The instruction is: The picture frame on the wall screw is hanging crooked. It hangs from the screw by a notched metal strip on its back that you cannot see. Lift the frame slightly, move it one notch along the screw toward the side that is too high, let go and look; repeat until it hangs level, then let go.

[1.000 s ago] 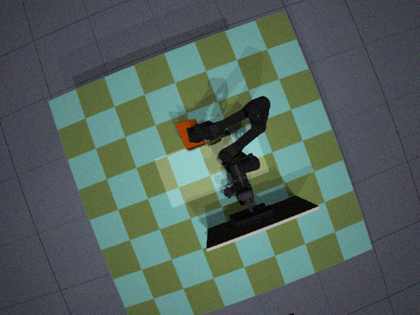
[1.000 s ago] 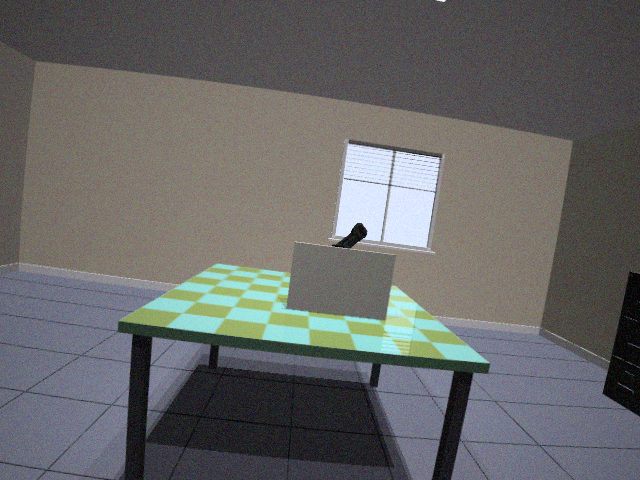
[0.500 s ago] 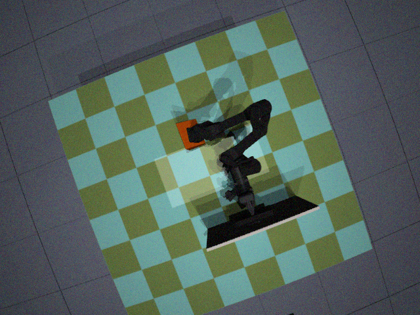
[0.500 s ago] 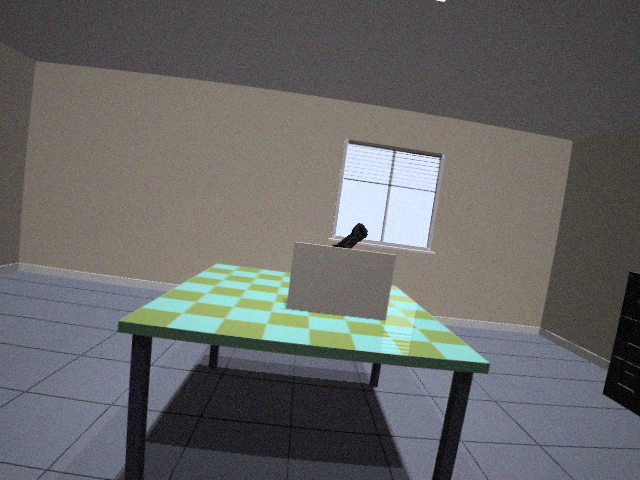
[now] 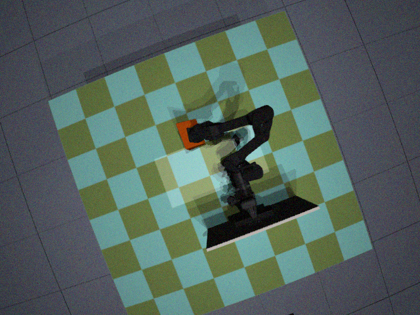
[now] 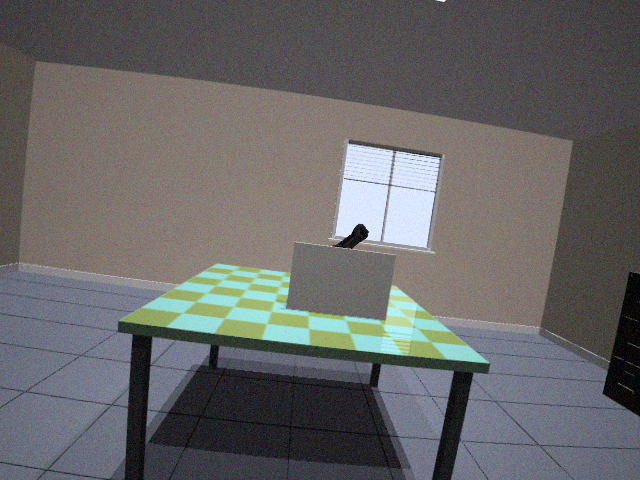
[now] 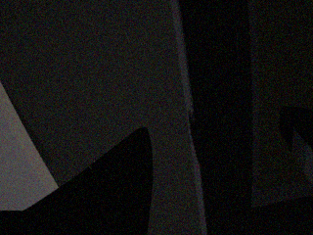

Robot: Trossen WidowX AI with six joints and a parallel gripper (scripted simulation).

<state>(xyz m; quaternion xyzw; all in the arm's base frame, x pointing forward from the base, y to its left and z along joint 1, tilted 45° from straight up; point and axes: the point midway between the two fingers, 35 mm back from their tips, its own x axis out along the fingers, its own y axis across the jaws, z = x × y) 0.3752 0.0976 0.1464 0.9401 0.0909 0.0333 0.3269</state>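
Observation:
The picture frame (image 5: 265,209) hangs on the dark front of the upright wall panel (image 5: 300,204) (image 6: 338,281) (image 7: 117,64). In the wrist view the dark top bar of the frame (image 7: 217,64) runs up and down the image, right of centre. My gripper (image 5: 254,216) (image 7: 215,122) is open, with one finger on each side of that bar; a gap shows between the left finger and the bar. Whether either finger touches the frame cannot be told. The screw and the notched strip are hidden. The views are too dark and partial to show the frame's tilt.
The arm's orange base plate (image 5: 183,134) sits on the checkered table (image 5: 128,186) (image 6: 248,315), in front of the panel. The panel's edge runs slanting at the left of the wrist view. In the exterior view the panel's pale back hides the frame and gripper.

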